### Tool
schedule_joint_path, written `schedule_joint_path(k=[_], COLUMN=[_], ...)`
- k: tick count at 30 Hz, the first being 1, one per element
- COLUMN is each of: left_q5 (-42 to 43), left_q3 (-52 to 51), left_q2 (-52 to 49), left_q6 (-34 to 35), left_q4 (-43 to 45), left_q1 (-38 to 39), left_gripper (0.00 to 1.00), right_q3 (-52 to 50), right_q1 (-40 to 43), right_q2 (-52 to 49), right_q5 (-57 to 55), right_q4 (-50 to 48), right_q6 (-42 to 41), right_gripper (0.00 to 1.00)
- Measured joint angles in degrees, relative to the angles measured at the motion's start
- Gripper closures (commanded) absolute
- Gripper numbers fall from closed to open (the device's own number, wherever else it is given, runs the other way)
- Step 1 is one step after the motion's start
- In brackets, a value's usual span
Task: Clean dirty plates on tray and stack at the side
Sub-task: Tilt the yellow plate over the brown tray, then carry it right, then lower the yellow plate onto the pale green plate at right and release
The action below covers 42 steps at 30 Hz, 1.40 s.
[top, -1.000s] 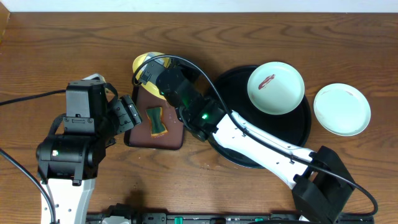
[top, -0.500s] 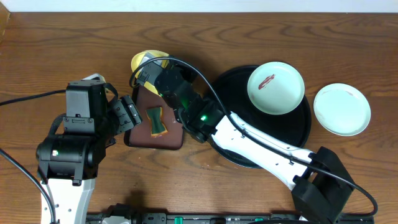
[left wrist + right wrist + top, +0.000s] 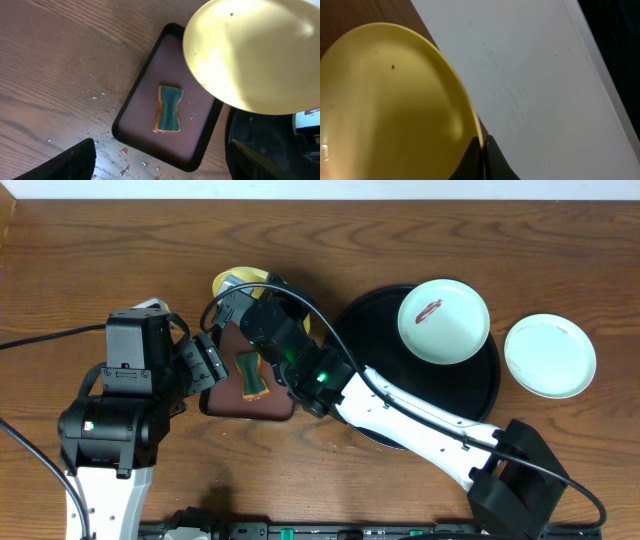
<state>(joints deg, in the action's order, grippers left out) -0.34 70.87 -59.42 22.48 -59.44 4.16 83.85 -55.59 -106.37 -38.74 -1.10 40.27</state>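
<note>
My right gripper (image 3: pixel 483 145) is shut on the rim of the pale yellow plate (image 3: pixel 390 110) and holds it in the air above the far end of the brown rectangular tray (image 3: pixel 275 405). The yellow plate also shows in the overhead view (image 3: pixel 232 281) and the left wrist view (image 3: pixel 255 50). A mint-white plate with a reddish smear (image 3: pixel 443 320) lies on the round black tray (image 3: pixel 480 395). A second mint-white plate (image 3: pixel 549 356) lies on the tabletop to the right of the black tray. My left gripper (image 3: pixel 160 162) is open and empty above the wet tabletop beside the brown tray.
A green and orange sponge (image 3: pixel 250 373) lies in the brown tray; it also shows in the left wrist view (image 3: pixel 168 108). Water drops (image 3: pixel 125 160) dot the wood near the tray's corner. The right arm (image 3: pixel 400 405) stretches across the black tray.
The right gripper has stayed almost still with the yellow plate. The left arm has not moved.
</note>
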Motion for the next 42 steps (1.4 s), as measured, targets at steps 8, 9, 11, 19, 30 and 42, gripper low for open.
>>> schedule_joint_path(k=[8, 9, 11, 19, 30, 42], left_q5=[0.00, 0.00, 0.00, 0.00, 0.00, 0.00], left_q3=[0.00, 0.00, 0.00, 0.00, 0.00, 0.00], left_q2=[0.00, 0.00, 0.00, 0.00, -0.04, -0.04], left_q6=[0.00, 0.00, 0.00, 0.00, 0.00, 0.00], left_q4=[-0.04, -0.02, -0.04, -0.04, -0.02, 0.00], left_q1=[0.00, 0.00, 0.00, 0.00, 0.00, 0.00], left_gripper=[0.16, 0.16, 0.16, 0.16, 0.16, 0.16], right_q3=[0.33, 0.33, 0.35, 0.35, 0.42, 0.42], right_q1=[0.02, 0.02, 0.11, 7.80, 45.92, 84.96], right_q2=[0.59, 0.59, 0.59, 2.36, 5.92, 5.90], right_q5=[-1.11, -1.46, -1.31, 15.08, 62.55, 59.89], right_q4=[5.35, 6.47, 9.05, 25.42, 37.70, 55.65], right_q6=[-2.05, -3.32, -7.37, -35.15, -57.94, -60.57], right_gripper=[0.99, 0.99, 0.99, 0.99, 0.99, 0.99])
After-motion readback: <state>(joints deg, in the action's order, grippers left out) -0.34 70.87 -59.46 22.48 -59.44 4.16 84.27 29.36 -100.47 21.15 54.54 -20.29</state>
